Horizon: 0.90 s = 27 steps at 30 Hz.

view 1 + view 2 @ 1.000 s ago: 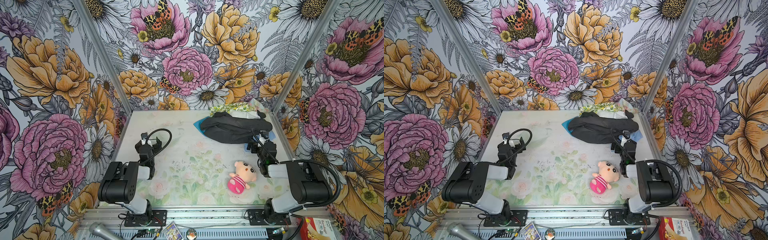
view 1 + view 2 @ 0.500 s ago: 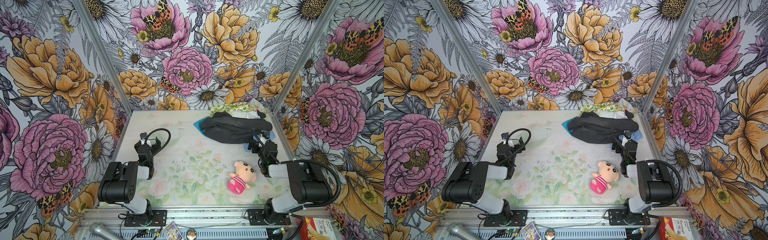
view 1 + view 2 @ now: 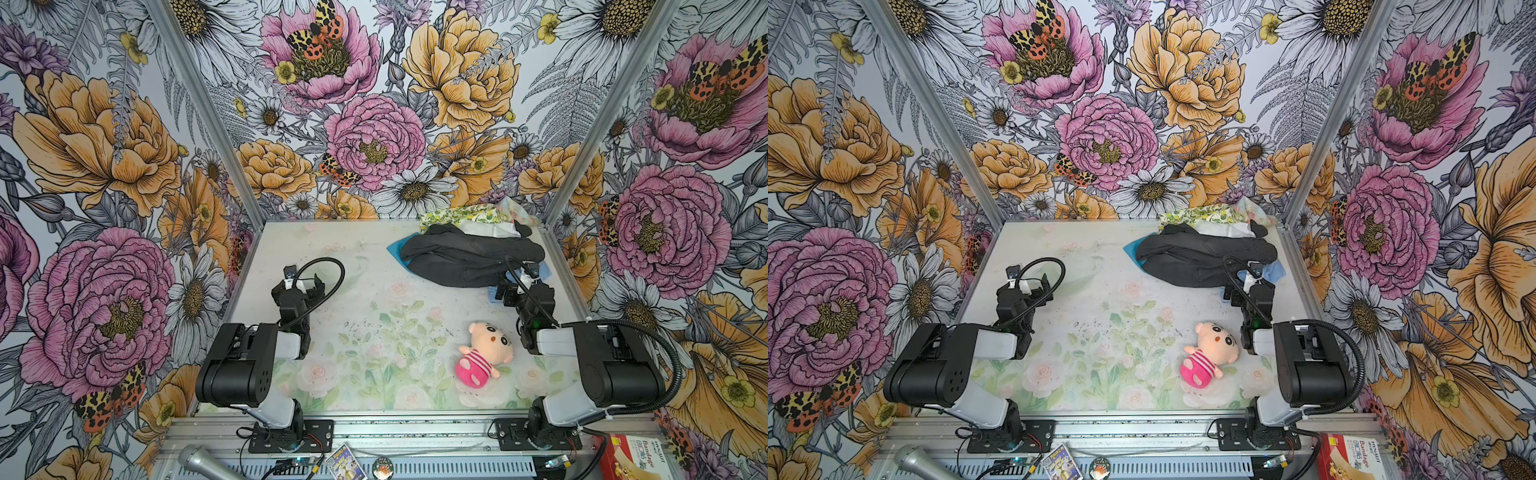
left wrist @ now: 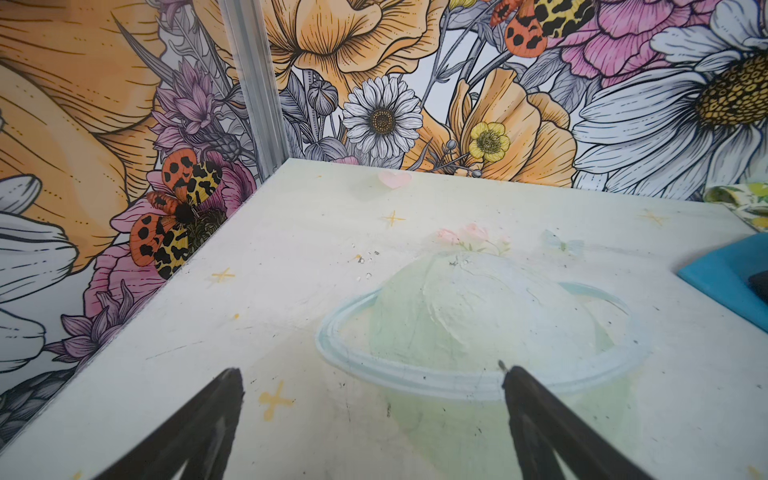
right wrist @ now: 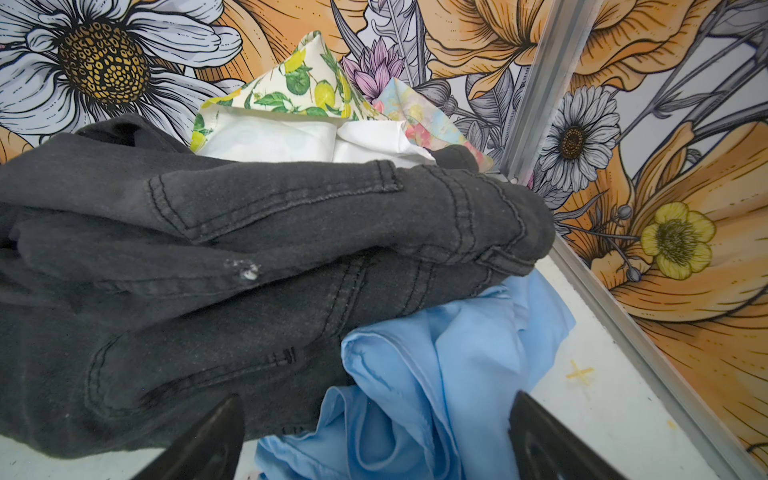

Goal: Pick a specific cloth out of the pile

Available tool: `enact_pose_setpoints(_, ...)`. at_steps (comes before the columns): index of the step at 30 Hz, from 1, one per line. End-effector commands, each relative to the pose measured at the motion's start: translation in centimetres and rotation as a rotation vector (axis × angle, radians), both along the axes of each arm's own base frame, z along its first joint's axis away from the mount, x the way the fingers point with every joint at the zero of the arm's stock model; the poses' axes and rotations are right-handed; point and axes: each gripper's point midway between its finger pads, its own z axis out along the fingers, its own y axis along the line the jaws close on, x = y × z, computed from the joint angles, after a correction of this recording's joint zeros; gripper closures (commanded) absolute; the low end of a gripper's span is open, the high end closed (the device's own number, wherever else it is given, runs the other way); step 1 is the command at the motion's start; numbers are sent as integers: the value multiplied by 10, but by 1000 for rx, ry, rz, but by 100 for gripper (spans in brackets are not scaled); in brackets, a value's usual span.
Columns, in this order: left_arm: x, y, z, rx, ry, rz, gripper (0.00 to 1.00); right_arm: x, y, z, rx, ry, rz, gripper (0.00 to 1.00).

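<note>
where floral walls (image 3: 374, 137) meet at rear, pile (image 3: 469, 257) sits on pastel tbl (image 3: 365, 299).

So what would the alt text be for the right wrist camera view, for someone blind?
A crumpled black garment fills most of the view, partly covering a pale sky-blue cloth on the white table. Behind lie a lemon-print cloth and a white cloth by the flowered wall; the right gripper stands open in front.

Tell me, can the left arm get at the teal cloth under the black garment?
Probably yes: the open left gripper has bare table up to the exposed corner of the teal cloth. The black garment covers the rest.
</note>
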Motion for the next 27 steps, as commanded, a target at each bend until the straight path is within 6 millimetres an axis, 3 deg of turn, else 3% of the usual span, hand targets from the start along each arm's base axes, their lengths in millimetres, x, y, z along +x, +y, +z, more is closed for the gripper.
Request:
enact_pose_setpoints(1,2,5,11,0,-35,25,1,3,2,8,6,-33,1,1)
enact_pose_setpoints(27,-1,-6,14,41,-50,4,1,-5,5,13,-34,-76,-25,1)
